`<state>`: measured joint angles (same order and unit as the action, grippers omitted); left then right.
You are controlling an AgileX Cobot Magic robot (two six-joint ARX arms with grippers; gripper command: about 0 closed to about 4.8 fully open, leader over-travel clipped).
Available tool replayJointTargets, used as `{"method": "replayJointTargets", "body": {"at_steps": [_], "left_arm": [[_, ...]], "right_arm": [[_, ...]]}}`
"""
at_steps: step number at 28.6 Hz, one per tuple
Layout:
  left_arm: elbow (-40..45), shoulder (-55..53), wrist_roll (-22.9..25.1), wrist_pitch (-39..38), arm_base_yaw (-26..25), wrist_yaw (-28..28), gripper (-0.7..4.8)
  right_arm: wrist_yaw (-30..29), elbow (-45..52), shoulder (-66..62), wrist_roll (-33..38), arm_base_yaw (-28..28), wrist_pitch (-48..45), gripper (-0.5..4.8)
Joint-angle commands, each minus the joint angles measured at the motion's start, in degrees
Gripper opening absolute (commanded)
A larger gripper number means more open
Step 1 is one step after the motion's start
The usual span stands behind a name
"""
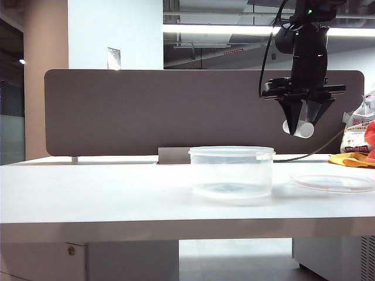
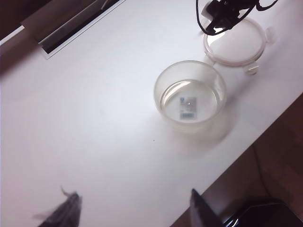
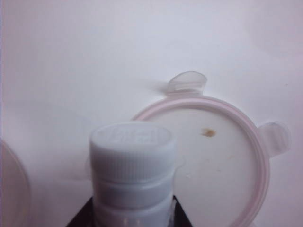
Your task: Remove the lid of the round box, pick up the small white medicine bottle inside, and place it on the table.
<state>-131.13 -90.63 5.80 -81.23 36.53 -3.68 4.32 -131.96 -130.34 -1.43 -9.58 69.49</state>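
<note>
**Bottle lifted clear of the tub, held above the lid**

You have the small white medicine bottle [image 1: 300, 129] pinched between the fingers of the right gripper [image 1: 300, 124], hanging in the air in the upper right of the exterior view, well above the table [image 1: 117, 193]. The bottle sits tilted in the grip. In the right wrist view its ribbed white cap [image 3: 131, 150] fills the lower middle of the frame, with the dark fingertips [image 3: 84, 218] pressed against its body on both sides.

Directly beneath it in that view you see the lid [image 3: 222, 165], lying flat on the table, with two small tabs showing on its rim. In the exterior view the lid [image 1: 334, 182] rests at the right, just beside the round box [image 1: 232, 171] but apart from it.

The round box stands open near the centre of the table. From the left wrist view you look down into the tub [image 2: 190, 97]; a small printed label shows through its clear bottom.

Your left gripper [image 2: 135, 210] hangs high over the table with its two fingers spread wide and holding nothing; only their tips show at the lower edge of the left wrist view.
</note>
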Motion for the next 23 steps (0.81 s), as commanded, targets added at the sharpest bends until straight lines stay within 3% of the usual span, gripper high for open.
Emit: {"method": "replayJointTargets", "body": {"at_steps": [1, 4, 13, 23], "left_arm": [[-0.11, 0.31, 0.13, -0.59, -0.07, -0.22, 3.00], [-0.11, 0.31, -0.26, -0.63, -0.07, -0.20, 3.00], [-0.11, 1.29, -0.46, -0.81, -0.07, -0.20, 3.00], [-0.11, 1.40, -0.42, -0.79, -0.07, -0.61, 3.00]], "right_arm": [[-0.07, -0.35, 0.59, -0.13, 0.02, -0.74, 0.39], [0.09, -0.33, 0.59, -0.13, 0.04, -1.16, 0.08], [0.87, -0.31, 0.28, 2.05, 3.39, 0.57, -0.01], [-0.63, -0.31, 0.22, 2.03, 3.32, -0.20, -0.01]]}}
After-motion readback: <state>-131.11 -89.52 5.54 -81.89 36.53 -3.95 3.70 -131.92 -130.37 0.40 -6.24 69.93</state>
